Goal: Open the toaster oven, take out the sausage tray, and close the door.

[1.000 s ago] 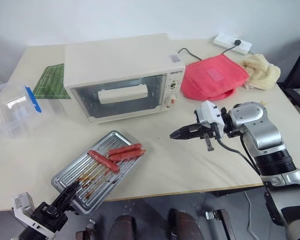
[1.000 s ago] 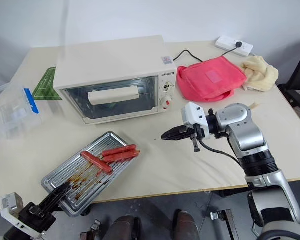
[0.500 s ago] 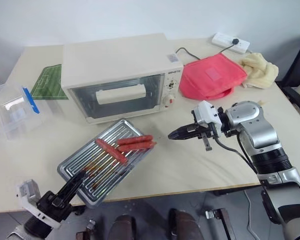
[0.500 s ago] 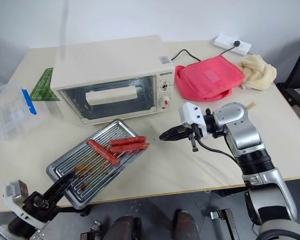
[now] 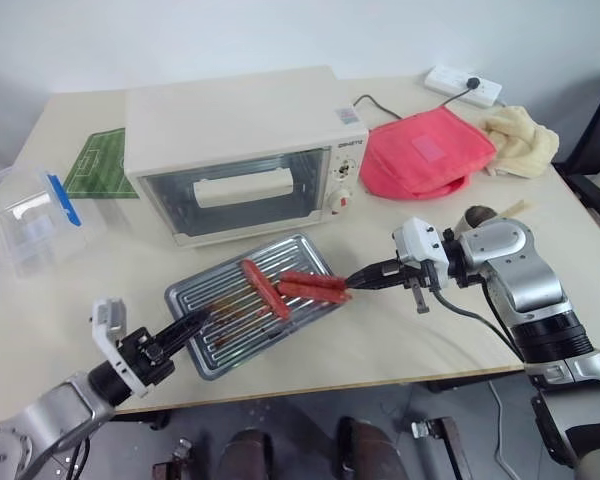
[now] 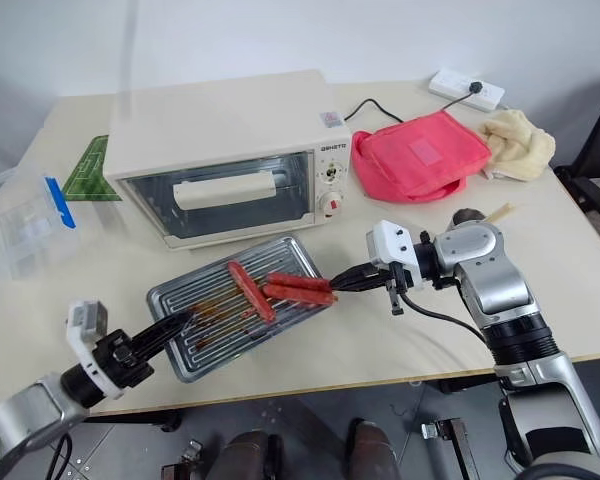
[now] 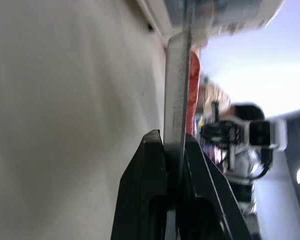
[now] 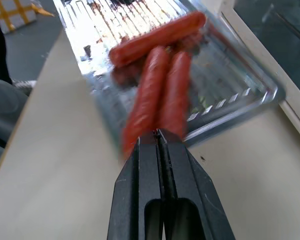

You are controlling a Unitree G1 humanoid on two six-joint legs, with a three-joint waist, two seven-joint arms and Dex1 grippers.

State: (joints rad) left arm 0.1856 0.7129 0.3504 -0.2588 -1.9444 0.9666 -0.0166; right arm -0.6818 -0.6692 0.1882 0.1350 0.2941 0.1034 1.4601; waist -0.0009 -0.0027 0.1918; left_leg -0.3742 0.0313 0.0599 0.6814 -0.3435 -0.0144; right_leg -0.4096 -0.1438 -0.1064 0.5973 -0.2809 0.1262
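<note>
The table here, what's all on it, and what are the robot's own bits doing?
toaster oven: one, cream-white, table's back, door shut.
sausage tray: one, silvery, before the oven, three red sausages.
plastic box: one, clear, blue clips, left edge.
football-pitch mat: one, green, behind the box.
pouch: one, red, right of the oven.
cloth: one, yellowish, far right.
power strip: one, white, back right.
left gripper: black jaws shut on the tray's edge.
right gripper: jaws shut, by the sausages.
</note>
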